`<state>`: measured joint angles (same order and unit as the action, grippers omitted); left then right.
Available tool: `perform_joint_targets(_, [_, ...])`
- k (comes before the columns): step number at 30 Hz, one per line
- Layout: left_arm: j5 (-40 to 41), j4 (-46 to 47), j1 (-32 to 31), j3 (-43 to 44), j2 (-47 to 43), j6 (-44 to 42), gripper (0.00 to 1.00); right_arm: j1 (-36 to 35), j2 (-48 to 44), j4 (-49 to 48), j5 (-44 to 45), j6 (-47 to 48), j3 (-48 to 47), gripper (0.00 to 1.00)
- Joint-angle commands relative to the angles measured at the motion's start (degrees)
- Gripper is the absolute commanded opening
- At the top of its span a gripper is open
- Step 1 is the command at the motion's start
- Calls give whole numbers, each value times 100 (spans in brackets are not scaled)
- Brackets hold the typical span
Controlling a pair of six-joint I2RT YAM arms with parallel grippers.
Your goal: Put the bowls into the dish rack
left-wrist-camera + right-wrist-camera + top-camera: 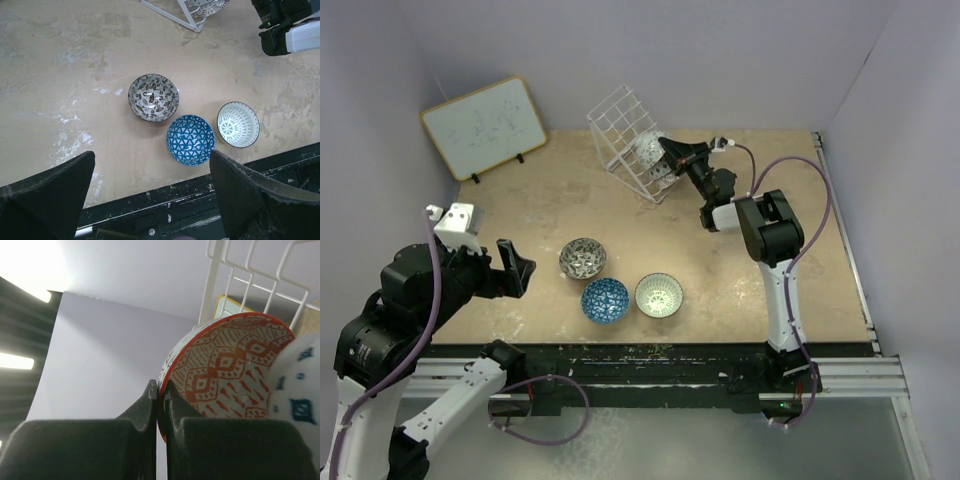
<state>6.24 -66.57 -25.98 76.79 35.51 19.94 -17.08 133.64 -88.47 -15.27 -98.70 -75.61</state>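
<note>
1. Right fingers (145,412): closed to a thin gap, pinching the rim of the red-pink bowl (225,370), one finger inside the rim and one outside.
2. The red-pink bowl is tipped on edge with its patterned inside facing the wrist camera. The white wires of the dish rack (250,275) are just above and behind it.
3. The blue-marked pale bowl (300,400) overlaps the red-pink bowl's right side. Cannot tell if they touch.
4. Right gripper (668,150) is at the open face of the dish rack (620,125) at the far side of the table (760,300). A pale bowl shows inside the wires there.
5. Right arm (760,225) is stretched forward and left from its base, with the wrist angled toward the rack.
6. Left fingers (55,192): spread wide, nothing between them, touching nothing.
7. Left gripper (515,265) hangs above the near-left table, pointing toward the bowls. The left arm is folded back near its base.
8. Three bowls sit upright on the table near the front edge:
   - grey-silver bowl (153,97), farthest back
   - dark blue bowl (190,139), just beside it
   - pale green-white bowl (238,124), just right of the blue one
9. Whiteboard (485,127) stands at the far left, well apart from the rack.
</note>
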Motion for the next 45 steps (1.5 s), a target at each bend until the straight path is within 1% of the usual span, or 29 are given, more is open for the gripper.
perform_joint_targets(1, [37, -2, 31, 212, 57, 25, 99, 47, -15, -1892, 217, -224, -352, 0])
perform_joint_targets(13, [8, -63, 31, 289, 35, 71, 99, 97, 199, -1683, 296, -189, -369, 1])
perform_joint_targets(25, [-4, -39, 31, 275, 26, 97, 99, 129, 635, -1471, 366, -340, -1031, 2])
perform_joint_targets(27, [-6, -37, 31, 283, 41, 101, 99, 132, 601, -1433, 354, -326, -1007, 5])
perform_joint_targets(30, [0, -36, 31, 281, 36, 106, 99, 150, 446, -1244, 336, -243, -815, 13])
perform_joint_targets(31, [0, -38, 31, 274, 32, 112, 99, 152, 383, -1209, 351, -218, -725, 17])
perform_joint_targets(34, [-4, -25, 31, 259, 6, 137, 99, 161, 145, -1023, 410, -203, -369, 27])
perform_joint_targets(38, [-35, -13, 31, 231, 1, 147, 99, 170, -137, -571, 488, -104, -34, 30])
perform_joint_targets(40, [-44, -10, 31, 230, -9, 147, 99, 174, -257, -436, 522, -76, 100, 31])
perform_joint_targets(45, [-28, -26, 31, 239, -53, 167, 99, 196, -523, 165, 455, 56, 215, 35])
